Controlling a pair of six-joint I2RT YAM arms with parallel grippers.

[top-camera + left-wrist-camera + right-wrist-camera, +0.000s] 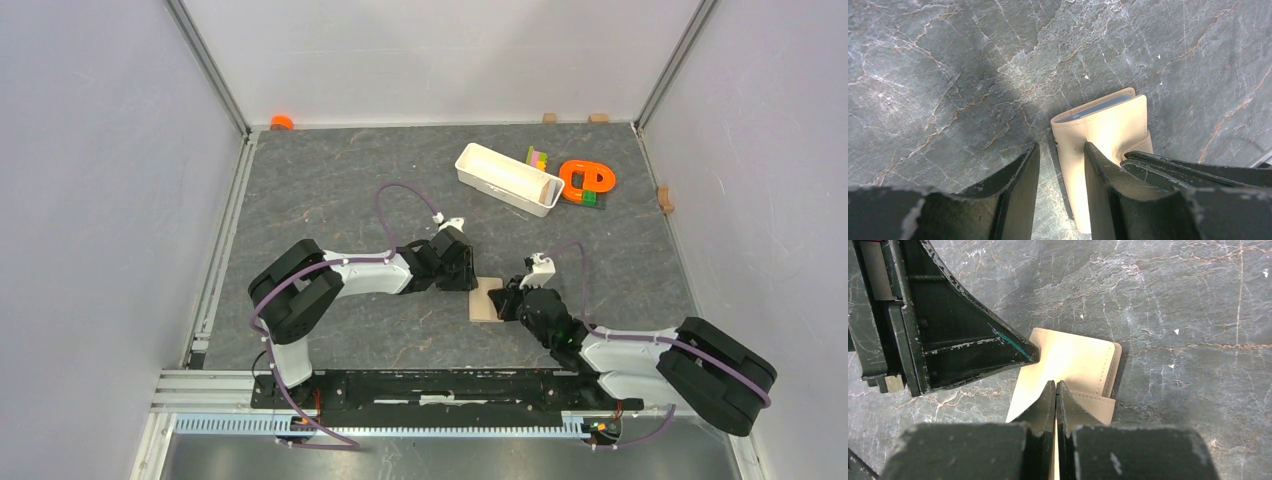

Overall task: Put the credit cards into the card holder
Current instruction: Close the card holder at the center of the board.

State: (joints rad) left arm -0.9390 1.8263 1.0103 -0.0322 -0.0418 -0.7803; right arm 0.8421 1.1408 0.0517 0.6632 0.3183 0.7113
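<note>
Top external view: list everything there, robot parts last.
Tan bifold wallet: one, tan, table centre.
Long white rectangular tray: one, white, far right of centre.
Orange plastic ring-shaped piece: one, orange, right of the tray.
Small multicoloured block: one, green, pink, yellow, behind the tray.
Small round orange object: one, orange, far left corner.
Small wooden blocks: three, tan, along far and right walls.
Left gripper: one, black, open, at wallet's left edge.
Right gripper: one, black, shut on wallet's right side.

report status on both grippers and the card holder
Left gripper open, straddling an edge of the tan bifold card holder. Right gripper shut, at its right side. Holder folded on grey marbled table; no credit cards in view. Nothing obstructing.
</note>
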